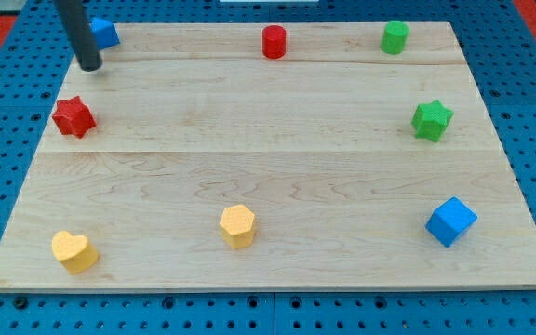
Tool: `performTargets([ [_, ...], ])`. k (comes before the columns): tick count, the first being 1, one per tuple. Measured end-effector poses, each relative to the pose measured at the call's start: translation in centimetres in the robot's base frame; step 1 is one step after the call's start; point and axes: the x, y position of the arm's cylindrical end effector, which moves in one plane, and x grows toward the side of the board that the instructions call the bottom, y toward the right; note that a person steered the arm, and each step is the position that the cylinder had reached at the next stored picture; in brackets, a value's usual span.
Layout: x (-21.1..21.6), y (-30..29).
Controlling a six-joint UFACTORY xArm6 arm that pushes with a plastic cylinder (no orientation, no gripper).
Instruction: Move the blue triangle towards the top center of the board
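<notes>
The blue triangle (106,33) lies at the view's top left corner of the wooden board (268,140), partly hidden behind my rod. My tip (90,66) rests on the board just below and slightly left of the blue triangle, close to it; whether it touches is unclear. A red cylinder (274,42) stands at the top center of the board.
A red star (73,116) lies below my tip at the left edge. A green cylinder (395,37) is at the top right, a green star (431,120) at the right. A yellow heart (73,251), a yellow hexagon (237,225) and a blue cube (450,221) lie along the bottom.
</notes>
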Motion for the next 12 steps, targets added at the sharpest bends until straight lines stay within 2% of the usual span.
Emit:
performTargets([
  [1, -1.9, -2.9],
  [2, -2.2, -2.9],
  [3, -7.3, -2.7],
  [4, -9.1, -2.5],
  [5, -8.7, -1.1],
  [7, -8.7, 6.7],
  [8, -9.0, 8.4],
  [9, -9.0, 6.1],
  [10, -7.1, 1.3],
  [11, -5.3, -0.7],
  [12, -4.6, 1.7],
])
